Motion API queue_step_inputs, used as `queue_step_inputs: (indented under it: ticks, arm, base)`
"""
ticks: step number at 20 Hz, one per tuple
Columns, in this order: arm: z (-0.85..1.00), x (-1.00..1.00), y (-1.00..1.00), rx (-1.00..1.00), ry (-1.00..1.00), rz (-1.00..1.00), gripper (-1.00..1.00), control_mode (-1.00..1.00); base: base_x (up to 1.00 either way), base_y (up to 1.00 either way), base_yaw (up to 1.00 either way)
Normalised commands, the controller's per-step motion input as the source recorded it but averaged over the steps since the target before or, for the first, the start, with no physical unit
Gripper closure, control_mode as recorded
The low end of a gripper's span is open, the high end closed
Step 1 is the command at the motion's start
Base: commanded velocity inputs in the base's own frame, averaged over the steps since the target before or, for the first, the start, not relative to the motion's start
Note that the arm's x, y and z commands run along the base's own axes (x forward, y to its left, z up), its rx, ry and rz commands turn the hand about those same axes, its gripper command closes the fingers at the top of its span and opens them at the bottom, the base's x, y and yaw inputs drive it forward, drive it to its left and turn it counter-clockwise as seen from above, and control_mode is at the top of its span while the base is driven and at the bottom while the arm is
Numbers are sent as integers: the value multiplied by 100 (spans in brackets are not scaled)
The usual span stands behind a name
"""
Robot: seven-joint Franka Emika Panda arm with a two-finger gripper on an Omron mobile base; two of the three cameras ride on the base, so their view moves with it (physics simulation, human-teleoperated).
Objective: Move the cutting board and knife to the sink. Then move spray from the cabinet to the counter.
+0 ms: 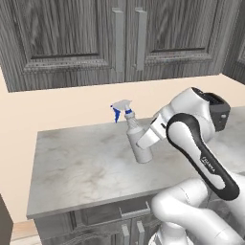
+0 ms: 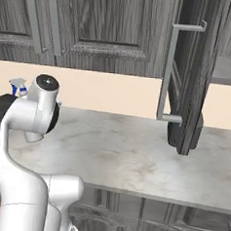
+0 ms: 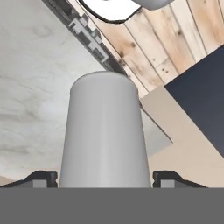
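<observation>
1. While the spray [image 1: 136, 139] stands on the counter [image 1: 81, 167] with its base down and slightly tilted, the job looks to be in its last step, the bottle already out of the cabinet [image 2: 186, 68], whose door hangs open on the right of the right base view.
2. From the left base view the bottle sits toward the back middle of the marbled top, blue trigger pointing left, with the arm's wrist right against its body.
3. Seen from the hand view, the pale grey body of the bottle runs up between the two dark fingertips [image 3: 39, 178], one on each side.
4. As for the gripper [image 3: 105, 181], its jaws stand spread wide around the bottle; whether the pads press the bottle or just flank it, I cannot tell.
5. Judging by that, the next move calls for setting the bottle upright on the counter before a clean pull back from it, without brushing it, since a nudge could tip it.
6. Neither board nor knife lies on this stretch of counter.
</observation>
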Motion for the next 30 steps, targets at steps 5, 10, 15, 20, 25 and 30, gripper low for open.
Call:
queue_step_inputs:
  ticks: [5,10,15,20,25,30]
  arm:
    - [-19,9,-7,8,-1,12,100,-100]
    - [-29,0,0,16,-8,6,100,-100]
    - [-23,0,1,19,-19,2,100,-100]
    - [-9,14,0,0,-14,0,100,-100]
    - [-12,34,-3,0,-3,0,100,-100]
    - [0,45,-35,3,-3,0,100,-100]
  base:
    - [0,0,0]
    - [0,0,0]
    - [0,0,0]
    - [0,0,0]
    - [0,0,0]
    - [0,0,0]
